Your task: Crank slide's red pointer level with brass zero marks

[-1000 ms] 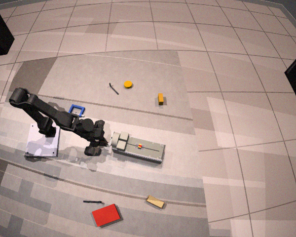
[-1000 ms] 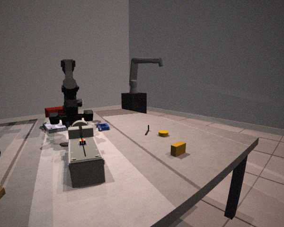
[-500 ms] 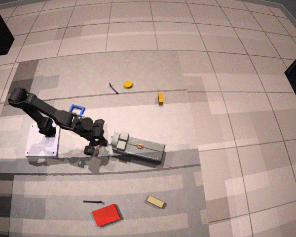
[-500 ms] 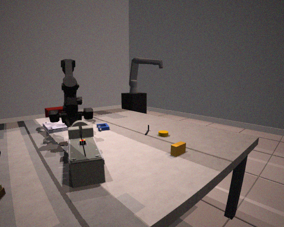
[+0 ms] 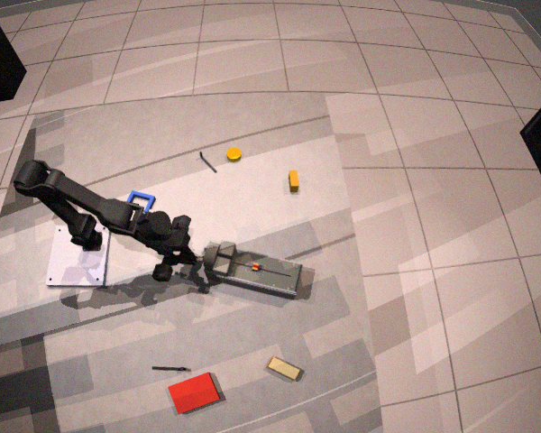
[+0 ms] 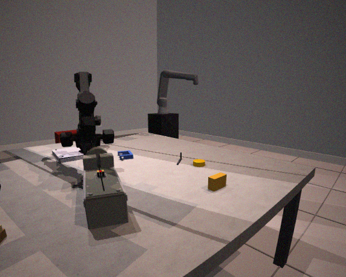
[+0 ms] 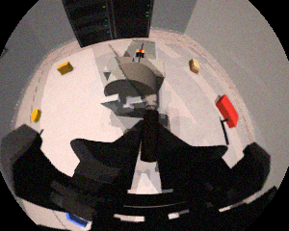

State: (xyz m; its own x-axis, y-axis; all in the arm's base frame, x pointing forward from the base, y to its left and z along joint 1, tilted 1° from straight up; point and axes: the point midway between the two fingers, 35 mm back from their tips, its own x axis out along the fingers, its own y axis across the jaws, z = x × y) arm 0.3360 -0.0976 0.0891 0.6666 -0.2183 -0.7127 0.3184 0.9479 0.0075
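My black two-fingered pincer [image 5: 197, 259] [image 7: 147, 123] grips the dark cylindrical crank handle [image 7: 149, 140]; just beyond it sits the grey box-shaped slide machine [image 5: 266, 275] [image 6: 106, 208] [image 7: 135, 77], its small red pointer [image 5: 255, 266] [image 6: 100, 171] [image 7: 140, 51] between yellowish marks. I can't judge exact level, so overshooting is my main worry; a sideways tug while letting go could also drag the pointer off.

we see the machine's housing [image 5: 266, 278] [image 6: 107, 210] in matt grey, like painted metal. the arm's base plate [image 5: 77, 272] looks smooth and pale. the crank handle [image 7: 149, 137] looks like dull black plastic. the red block [image 5: 194, 392] [image 7: 226, 111] seems flat-finished, and the tan block [image 5: 283, 368] [image 7: 195, 65] resembles plain wood.
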